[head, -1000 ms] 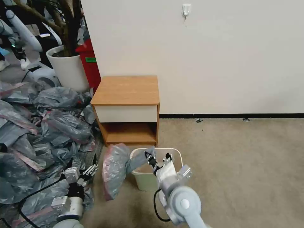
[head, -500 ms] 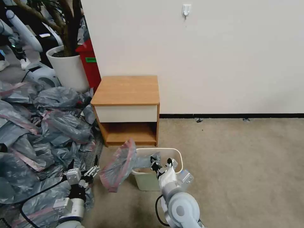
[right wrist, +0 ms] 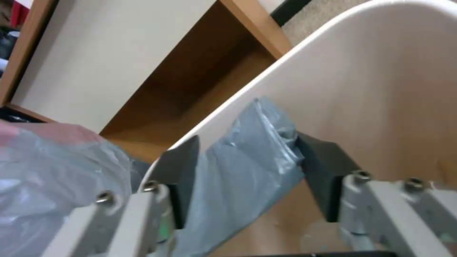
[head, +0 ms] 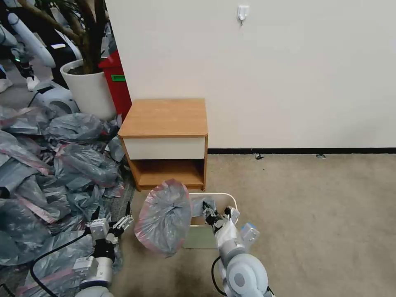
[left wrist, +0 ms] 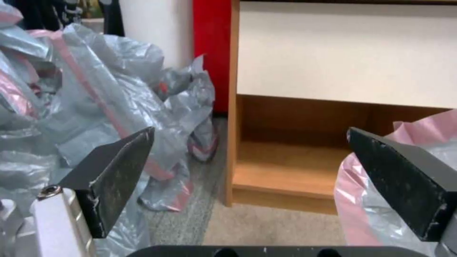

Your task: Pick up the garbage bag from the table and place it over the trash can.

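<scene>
The right gripper [head: 211, 211] is letting go of the garbage bag [head: 165, 216] above the trash can [head: 231, 199] — likely to drape it there — while the left gripper [head: 110, 225], fingers spread, waits beside the bag.

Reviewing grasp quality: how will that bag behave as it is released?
The garbage bag probably flops: it balloons beside the right gripper. Likely very light, with one strip loose between the opening fingers. Thin film may slip.

Garbage bag [right wrist: 238, 167] between end effector [right wrist: 245, 167] fingers
</scene>
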Available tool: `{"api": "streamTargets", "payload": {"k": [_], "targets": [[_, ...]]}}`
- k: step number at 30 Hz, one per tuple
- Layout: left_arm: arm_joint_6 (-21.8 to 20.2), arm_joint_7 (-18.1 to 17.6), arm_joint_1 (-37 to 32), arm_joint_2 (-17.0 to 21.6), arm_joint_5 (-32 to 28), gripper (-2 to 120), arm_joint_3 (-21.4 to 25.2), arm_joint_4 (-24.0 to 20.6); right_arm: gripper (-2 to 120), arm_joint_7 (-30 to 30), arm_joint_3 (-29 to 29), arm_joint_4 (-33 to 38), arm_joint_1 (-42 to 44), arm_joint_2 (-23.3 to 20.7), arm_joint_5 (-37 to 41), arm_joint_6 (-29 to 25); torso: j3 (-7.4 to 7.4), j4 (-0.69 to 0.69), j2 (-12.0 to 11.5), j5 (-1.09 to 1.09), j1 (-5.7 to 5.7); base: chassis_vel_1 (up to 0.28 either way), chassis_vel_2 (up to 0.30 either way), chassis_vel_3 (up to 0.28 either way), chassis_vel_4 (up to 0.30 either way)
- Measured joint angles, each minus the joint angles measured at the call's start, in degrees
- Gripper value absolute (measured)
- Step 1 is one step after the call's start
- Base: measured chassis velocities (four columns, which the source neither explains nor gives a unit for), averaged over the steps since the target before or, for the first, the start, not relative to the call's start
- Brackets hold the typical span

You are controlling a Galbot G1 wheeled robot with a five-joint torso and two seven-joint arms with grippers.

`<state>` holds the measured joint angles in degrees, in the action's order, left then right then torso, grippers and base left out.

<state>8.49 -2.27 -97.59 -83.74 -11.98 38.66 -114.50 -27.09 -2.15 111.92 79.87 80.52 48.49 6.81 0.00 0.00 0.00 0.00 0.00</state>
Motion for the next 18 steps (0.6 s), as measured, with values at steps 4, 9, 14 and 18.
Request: {"api": "streamTargets", "payload": {"k": [4,9,14,18], "targets": [[0.3,0.1,0.0,0.0,0.5,100,-0.1,-0.2,70,0.0,-0.2,0.5,0.2,-0.2,-0.8,-0.1,0.00,0.00,0.0,0.00,0.00,0.000,0.000,0.000,0.000],[0.7,0.1,0.0,0.1,1.5,100,-0.3,-0.4,89,-0.1,-1.1,1.2,0.4,-0.7,-1.3,-0.1,0.00,0.00,0.0,0.00,0.00,0.000,0.000,0.000,0.000],[1.0,0.2,0.0,0.2,2.0,100,-0.6,-0.7,99,-0.1,-2.1,1.9,0.7,-1.3,-1.9,-0.3,0.00,0.00,0.0,0.00,0.00,0.000,0.000,0.000,0.000],[1.0,0.4,0.1,0.3,2.2,100,-0.9,-0.8,100,-0.2,-3.2,2.1,0.7,-1.4,-1.9,-0.5,0.00,0.00,0.0,-0.01,0.00,0.000,0.000,0.000,0.000]]}}
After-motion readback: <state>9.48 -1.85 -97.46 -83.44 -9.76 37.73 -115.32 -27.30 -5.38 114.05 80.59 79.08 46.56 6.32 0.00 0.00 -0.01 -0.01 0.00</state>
